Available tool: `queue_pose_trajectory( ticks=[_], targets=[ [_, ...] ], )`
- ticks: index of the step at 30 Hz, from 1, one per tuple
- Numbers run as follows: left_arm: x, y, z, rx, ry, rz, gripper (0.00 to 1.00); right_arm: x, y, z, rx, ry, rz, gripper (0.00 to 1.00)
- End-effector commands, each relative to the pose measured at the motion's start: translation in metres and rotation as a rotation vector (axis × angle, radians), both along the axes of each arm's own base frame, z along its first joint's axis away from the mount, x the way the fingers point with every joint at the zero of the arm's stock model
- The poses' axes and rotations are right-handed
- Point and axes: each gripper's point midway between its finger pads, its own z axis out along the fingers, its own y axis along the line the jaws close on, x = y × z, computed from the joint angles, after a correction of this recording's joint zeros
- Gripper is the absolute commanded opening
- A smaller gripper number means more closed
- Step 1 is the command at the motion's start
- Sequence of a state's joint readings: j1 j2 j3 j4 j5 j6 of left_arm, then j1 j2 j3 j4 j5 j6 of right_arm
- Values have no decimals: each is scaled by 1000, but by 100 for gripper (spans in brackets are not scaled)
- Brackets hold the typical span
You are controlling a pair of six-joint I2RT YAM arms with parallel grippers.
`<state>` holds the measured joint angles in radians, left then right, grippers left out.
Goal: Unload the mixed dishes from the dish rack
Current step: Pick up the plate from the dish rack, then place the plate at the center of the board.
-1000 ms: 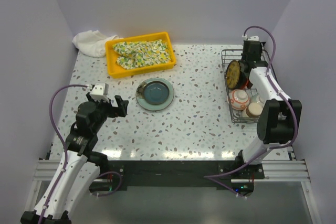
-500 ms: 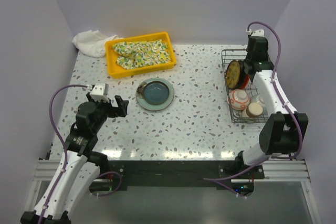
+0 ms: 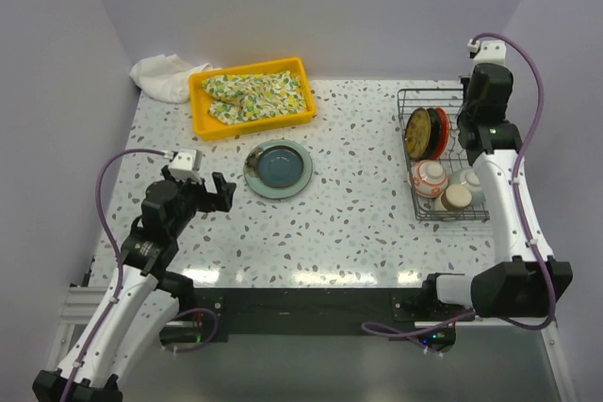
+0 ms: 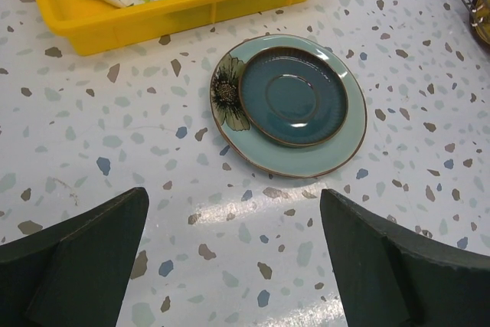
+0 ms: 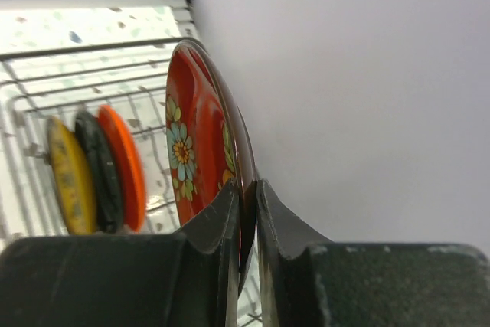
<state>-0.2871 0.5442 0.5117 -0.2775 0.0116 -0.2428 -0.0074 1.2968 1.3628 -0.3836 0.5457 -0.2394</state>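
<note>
At the left, the left hand [image 3: 213, 192] is being held open and empty above the speckled worktop [image 3: 358, 204]. Its fingers are being aimed toward the pale green-blue plate [image 4: 321, 151], probably so that pieces set down there can be reached. That plate is lying flat near the middle of the worktop, with a dark blue saucer [image 4: 293, 96] resting on it. It is just in front of the yellow tray [image 3: 203, 105] holding the floral cloth [image 3: 256, 93]. This spot is apparently being used for unloaded pieces.

At the right, the dish rack [image 3: 403, 101] is being emptied. A brown-yellow patterned plate [image 3: 418, 134] is being propped on edge by the tines, next to a black dish [image 5: 98, 174] and an orange dish [image 5: 124, 166]. A red-patterned white bowl [image 3: 431, 178], a small tan cup [image 3: 458, 197] and a celadon bowl [image 3: 470, 180] are sitting at the rack's near end.

The black-red plate [image 5: 195, 143] is being pinched by its rim in the closed right hand [image 5: 246, 197], edge-on over the rack and close to the wall. That thin rim grip is judged to suit drawing it straight up between the tines. Whether its lower edge is clear of them cannot be told.
</note>
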Motion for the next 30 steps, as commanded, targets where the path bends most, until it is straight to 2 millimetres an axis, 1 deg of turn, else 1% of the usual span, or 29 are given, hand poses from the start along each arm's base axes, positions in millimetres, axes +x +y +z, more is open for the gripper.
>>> queue_pose_trajectory(
  ticks=[1, 2, 3, 4, 5, 6, 7, 8, 9, 10, 11, 12, 13, 14, 15, 16, 17, 19, 20, 22, 23, 24, 25, 26, 27, 28, 29, 30],
  targets=[
    [5, -6, 5, -5, -26, -17, 99, -2, 37, 42, 170, -209, 169, 0],
    [6, -7, 5, -8, -22, -18, 99, -6, 43, 46, 202, -235, 192, 0],
    [6, -9, 5, -11, -21, -24, 99, -5, 50, 42, 241, -246, 215, 0],
    [7, -11, 8, -17, -27, -29, 99, -4, 61, 42, 277, -254, 269, 0],
    [9, -13, 6, -25, -18, -32, 99, -4, 69, 41, 337, -274, 285, 0],
    [9, -15, 8, -33, -18, -36, 99, -5, 76, 37, 368, -278, 316, 0],
    [11, -18, 15, -46, -33, -50, 99, -5, 84, 37, 400, -290, 347, 0],
    [13, -22, 14, -60, -19, -56, 99, -4, 98, 36, 476, -299, 397, 0],
    [14, -24, 16, -70, -23, -63, 99, -4, 106, 30, 515, -298, 424, 0],
    [16, -29, 24, -88, -39, -80, 99, -3, 114, 26, 554, -295, 452, 0],
    [19, -32, 23, -105, -28, -83, 99, -5, 131, 24, 636, -292, 518, 0],
    [20, -34, 25, -119, -27, -89, 99, -5, 138, 15, 680, -296, 539, 0],
    [22, -39, 32, -137, -39, -109, 99, -6, 147, 10, 727, -297, 567, 0],
    [24, -43, 31, -158, -22, -115, 99, -8, 159, 5, 809, -292, 603, 0],
    [25, -46, 33, -171, -23, -123, 99, -8, 166, -6, 855, -291, 625, 0],
    [27, -52, 40, -192, -34, -143, 99, -11, 181, -10, 896, -280, 667, 0],
    [29, -55, 38, -211, -16, -146, 99, -14, 191, -19, 963, -257, 672, 0],
    [32, -63, 44, -238, -25, -173, 99, -16, 207, -31, 1017, -235, 726, 0],
    [34, -66, 39, -251, 4, -175, 99, -19, 218, -35, 1049, -215, 747, 0],
    [40, -75, 50, -277, -22, -204, 99, -24, 233, -48, 1096, -187, 782, 0],
    [42, -81, 44, -286, 5, -216, 99, -28, 245, -53, 1143, -166, 800, 0],
    [43, -85, 43, -292, 16, -227, 99, -30, 251, -59, 1169, -165, 818, 0],
    [45, -90, 49, -304, 10, -247, 99, -35, 264, -62, 1199, -142, 851, 0],
    [48, -97, 43, -313, 40, -259, 99, -38, 270, -73, 1240, -117, 846, 0],
    [49, -101, 43, -320, 46, -271, 99, -39, 276, -71, 1251, -129, 867, 0],
    [50, -108, 48, -332, 40, -294, 99, -43, 284, -74, 1266, -115, 883, 0],
    [51, -114, 44, -345, 66, -303, 99, -45, 290, -76, 1294, -107, 885, 0],
    [52, -119, 46, -355, 69, -314, 99, -46, 295, -80, 1309, -104, 896, 0]
  ],
)
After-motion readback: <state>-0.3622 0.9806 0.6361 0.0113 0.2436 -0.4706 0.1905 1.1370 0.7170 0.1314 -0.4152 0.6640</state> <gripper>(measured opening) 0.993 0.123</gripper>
